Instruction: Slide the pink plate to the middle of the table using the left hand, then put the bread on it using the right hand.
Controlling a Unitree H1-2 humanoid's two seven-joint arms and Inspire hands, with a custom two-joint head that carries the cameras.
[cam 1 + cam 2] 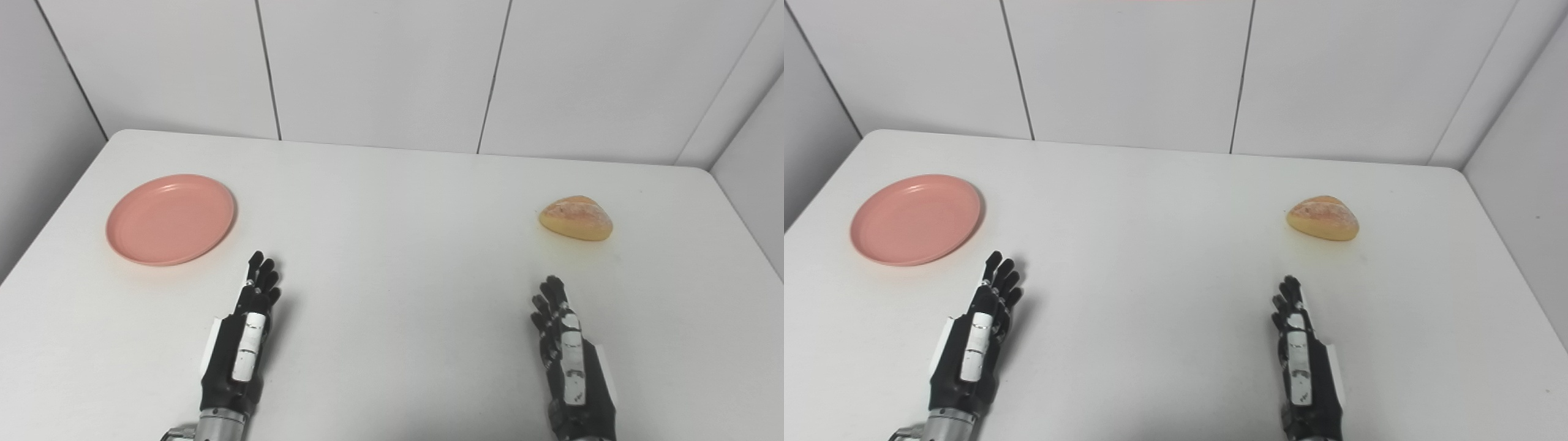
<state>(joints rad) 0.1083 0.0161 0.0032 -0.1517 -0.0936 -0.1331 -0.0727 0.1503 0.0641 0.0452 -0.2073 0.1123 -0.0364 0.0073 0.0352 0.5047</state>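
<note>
A round pink plate lies flat on the left side of the white table, with nothing on it. A golden bread roll rests on the right side of the table. My left hand hovers low near the front edge, right of and nearer than the plate, fingers stretched forward and holding nothing. My right hand is at the front right, nearer than the bread and apart from it, fingers extended and empty.
White wall panels close off the back and both sides of the table. The plate sits close to the table's left edge.
</note>
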